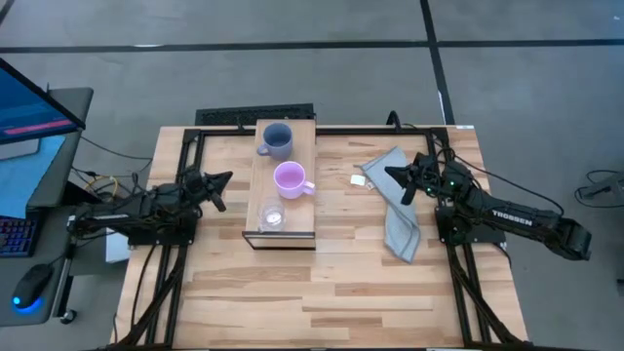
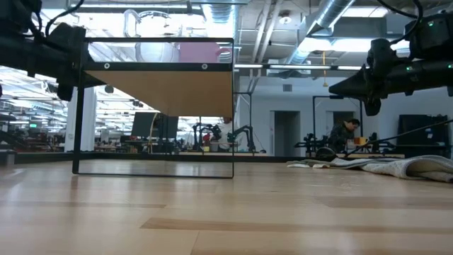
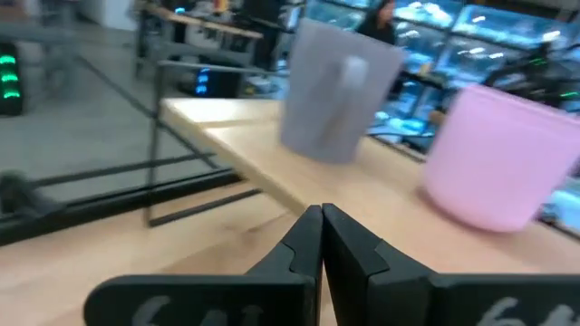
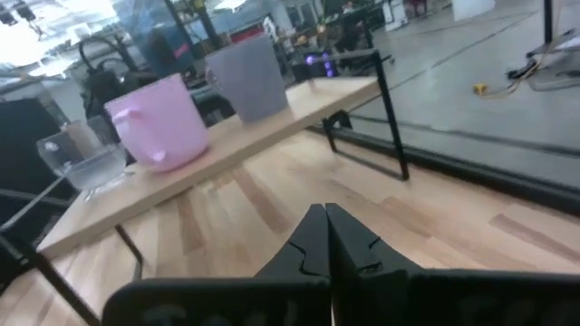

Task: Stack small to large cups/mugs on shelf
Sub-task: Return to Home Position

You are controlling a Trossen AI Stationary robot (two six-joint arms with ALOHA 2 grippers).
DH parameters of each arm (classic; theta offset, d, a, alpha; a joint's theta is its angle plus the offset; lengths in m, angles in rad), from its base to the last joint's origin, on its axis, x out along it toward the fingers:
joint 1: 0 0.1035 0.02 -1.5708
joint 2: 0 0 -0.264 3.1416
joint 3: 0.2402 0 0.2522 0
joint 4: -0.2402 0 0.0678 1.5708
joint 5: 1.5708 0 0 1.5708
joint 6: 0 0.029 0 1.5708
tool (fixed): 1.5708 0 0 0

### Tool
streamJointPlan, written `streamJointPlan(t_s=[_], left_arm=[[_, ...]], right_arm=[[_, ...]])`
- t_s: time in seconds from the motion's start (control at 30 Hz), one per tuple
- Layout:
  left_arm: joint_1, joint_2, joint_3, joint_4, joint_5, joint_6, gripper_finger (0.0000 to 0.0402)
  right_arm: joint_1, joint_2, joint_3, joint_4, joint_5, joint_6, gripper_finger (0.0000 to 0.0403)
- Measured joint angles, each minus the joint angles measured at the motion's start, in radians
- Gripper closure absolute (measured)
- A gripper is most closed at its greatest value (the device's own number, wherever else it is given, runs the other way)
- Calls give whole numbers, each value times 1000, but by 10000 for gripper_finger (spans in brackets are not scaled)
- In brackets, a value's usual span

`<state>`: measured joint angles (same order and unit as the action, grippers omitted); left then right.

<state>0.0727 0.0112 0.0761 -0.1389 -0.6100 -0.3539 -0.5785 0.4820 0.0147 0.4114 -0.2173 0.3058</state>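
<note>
Three vessels stand in a row on the light-wood shelf (image 1: 283, 207): the grey-blue mug (image 1: 276, 140) at its far end, the lilac mug (image 1: 291, 180) in the middle, the small clear cup (image 1: 272, 216) at the near end. All rest on their bases, apart from each other. My left gripper (image 1: 226, 178) hovers left of the shelf, shut, facing the grey-blue mug (image 3: 337, 91) and lilac mug (image 3: 503, 158). My right gripper (image 1: 388, 174) hovers right of the shelf over a grey cloth, shut, looking at the lilac mug (image 4: 163, 122), grey-blue mug (image 4: 246, 80) and clear cup (image 4: 83, 154).
A grey cloth (image 1: 398, 210) lies on the slatted tabletop (image 1: 331, 283) under the right arm, with a small white scrap (image 1: 359, 180) beside it. The shelf stands on thin dark legs (image 2: 76, 127). Bare tabletop stretches along the near side. A person (image 2: 345, 134) sits far behind.
</note>
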Motion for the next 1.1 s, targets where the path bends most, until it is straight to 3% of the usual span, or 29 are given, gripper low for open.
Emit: streamJointPlan(t_s=[0.27,0.57,1.1], left_arm=[[0,2,-7,25,103,19,401],[0,2,-7,21,119,18,401],[0,2,-7,15,157,18,401]], right_arm=[[0,0,0,-26,-16,-1,397],[16,0,0,-90,-18,1,397],[16,1,0,-245,-18,141,397]])
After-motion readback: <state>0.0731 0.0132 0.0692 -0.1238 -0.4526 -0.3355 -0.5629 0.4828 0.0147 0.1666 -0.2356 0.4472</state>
